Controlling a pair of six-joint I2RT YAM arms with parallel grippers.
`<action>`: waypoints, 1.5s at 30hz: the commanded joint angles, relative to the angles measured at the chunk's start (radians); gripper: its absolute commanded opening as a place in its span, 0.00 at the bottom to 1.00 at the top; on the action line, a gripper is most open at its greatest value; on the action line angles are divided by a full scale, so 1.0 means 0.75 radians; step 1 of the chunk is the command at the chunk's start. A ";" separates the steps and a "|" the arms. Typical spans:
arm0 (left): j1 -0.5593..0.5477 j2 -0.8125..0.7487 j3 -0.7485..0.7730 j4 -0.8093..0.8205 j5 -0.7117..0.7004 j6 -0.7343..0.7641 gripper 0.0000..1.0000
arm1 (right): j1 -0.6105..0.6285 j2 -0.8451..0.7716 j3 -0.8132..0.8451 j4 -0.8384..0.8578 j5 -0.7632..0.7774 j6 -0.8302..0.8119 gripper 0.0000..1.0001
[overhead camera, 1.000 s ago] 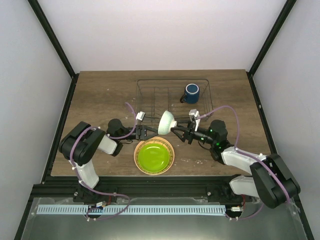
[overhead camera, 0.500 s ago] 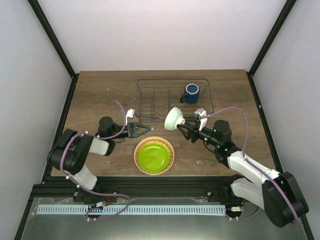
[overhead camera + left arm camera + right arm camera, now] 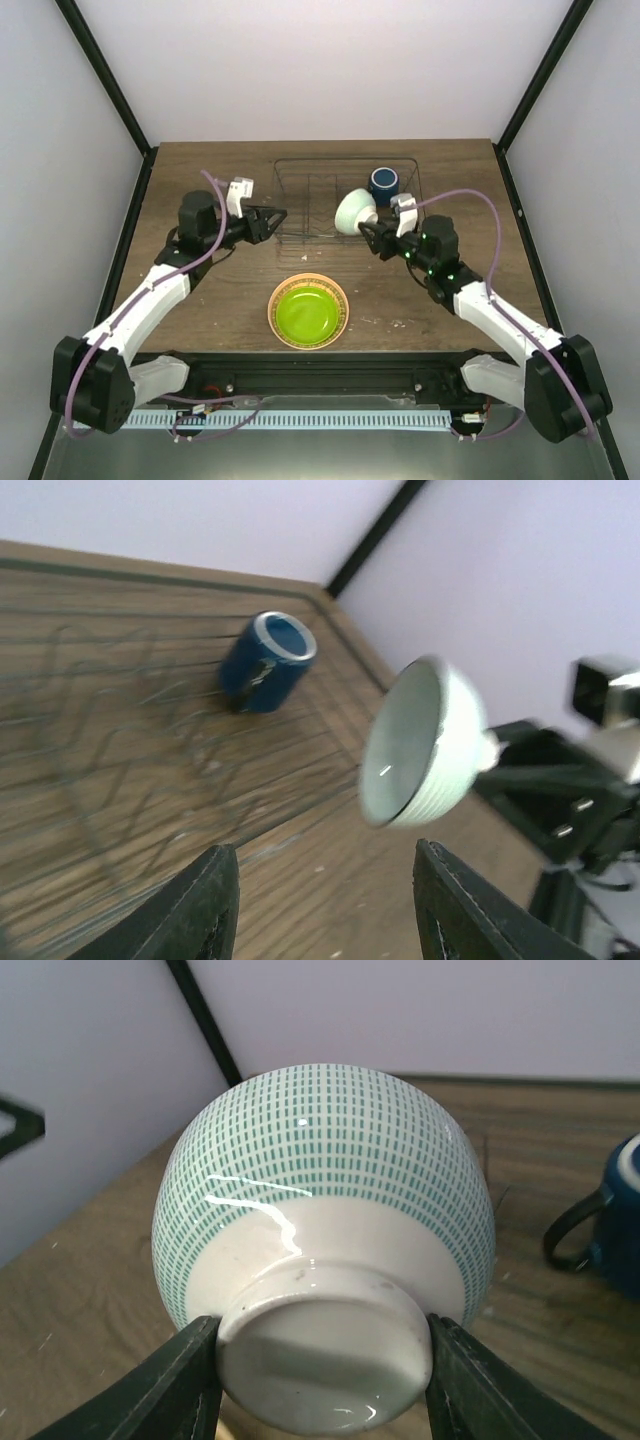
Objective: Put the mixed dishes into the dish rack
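Top external view: the left tool (image 3: pixel 277 213) hangs above the left half of the desk (image 3: pixel 230 300), just beside the left end of the rack (image 3: pixel 300 205), and points to the right. In the left wrist view this tool (image 3: pixel 325 910) stands open; its two dark fingers (image 3: pixel 200 905) are well apart with nothing between them.

Near the front edge of the desk, about mid-width, lies an orange plate (image 3: pixel 272 312) with a lime-green plate (image 3: pixel 307 312) stacked in it. Neither tool touches them.

The rack sits toward the back edge, right of centre; it is a low basket of thin dark wire.

Next comes the bowl (image 3: pixel 354 211), lifted off the desk and turned on its side. From above it overlaps the near right part of the rack. In the left wrist view the bowl (image 3: pixel 425 745) shows its pale inside, facing the left tool. In the right wrist view the bowl (image 3: pixel 320 1200) shows its outside, white with rows of small green dashes.

A dark blue mug (image 3: pixel 384 181) stands upside down in the back right corner of the rack, just behind the bowl. Its handle shows at the right edge of the right wrist view (image 3: pixel 575 1230).

The right tool (image 3: pixel 368 228) reaches in from the right and grips the bowl. In its own view the tool (image 3: pixel 320 1380) is clamped on the round foot, one finger (image 3: pixel 185 1385) pressed against each side.
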 commanded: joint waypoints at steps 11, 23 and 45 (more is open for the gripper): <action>0.000 -0.235 0.004 -0.592 -0.394 0.247 0.51 | -0.017 0.311 0.818 -0.746 0.456 -0.182 0.19; 0.000 -0.276 -0.030 -0.631 -0.371 0.214 0.50 | -0.021 0.591 1.101 -1.160 0.655 -0.178 0.18; 0.001 -0.263 -0.030 -0.676 -0.323 0.230 0.50 | -0.086 0.942 1.253 -1.312 0.708 -0.277 0.17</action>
